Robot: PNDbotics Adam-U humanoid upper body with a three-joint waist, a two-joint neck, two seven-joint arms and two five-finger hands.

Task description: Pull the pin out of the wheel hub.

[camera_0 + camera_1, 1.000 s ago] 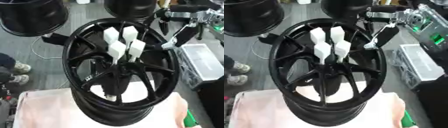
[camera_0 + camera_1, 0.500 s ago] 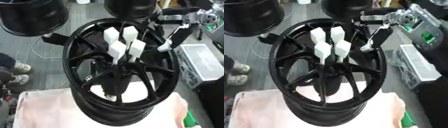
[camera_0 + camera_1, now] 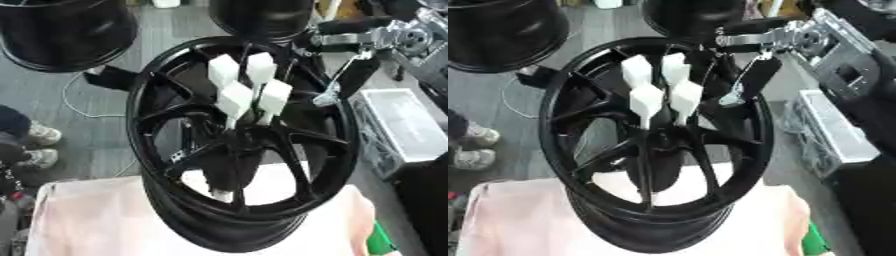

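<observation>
The wheel hub [image 3: 241,145] is glossy black, its pins [image 3: 247,85] white. Beneath the hub lies a pale pink cloth [image 3: 105,220]; right of the hub's lower rim, something bright green [image 3: 378,242], perhaps a bottle. The right hand [image 3: 776,37] above the hub is black and silver.

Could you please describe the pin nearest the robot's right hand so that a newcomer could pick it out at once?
Find the big black wheel hub standing on the pink cloth. Four white block-headed pins cluster at its centre. The wanted pin is the rightmost, low in the cluster, closest to the right hand.
</observation>
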